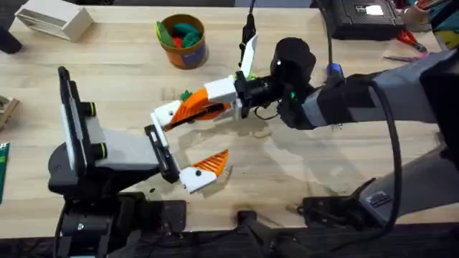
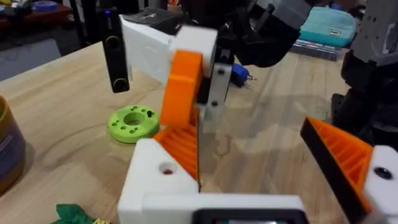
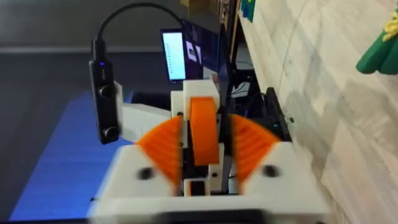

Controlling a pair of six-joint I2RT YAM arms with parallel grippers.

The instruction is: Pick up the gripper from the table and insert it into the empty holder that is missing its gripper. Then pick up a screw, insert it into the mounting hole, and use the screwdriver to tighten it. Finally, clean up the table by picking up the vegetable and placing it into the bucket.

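Between the ribbed pads of the right pincer [image 3: 202, 142]: pinched the orange finger [image 3: 204, 121], upright, pads pressed on both its sides. Stretched across the middle of the table [image 1: 344, 165] to meet the left pincer [image 2: 249, 146], itself spread wide, one side already carrying its own striped finger. Opposite that side, directly under the carried piece: the white holder [image 2: 155, 180], mounting hole facing up. Appeared touching or just short of seating; could not tell which. Judged as the insertion step, with screw, tightening and clean-up all left to do.

Just beyond the left pincer, on the bare wood: a lime-green ring [image 2: 134, 122]. Close beside the empty-side holder, nearer the wrist: the vegetable [image 2: 71, 214]. Well beyond both pincers: the bucket [image 1: 183, 39], toy pieces already inside.

Risks from here, as judgement only:
- Could jam if pushed in tilted, since little slack seemed likely between finger and holder.
- Could slip or twist between the pads under pushing force, given a smooth wedge held by its sides alone.
- Could shove the left pincer's holder sideways rather than seat the part, for nothing braces that side.
- Could drop to the table if released before fully home.
- Could clash white block against white block, so close together.
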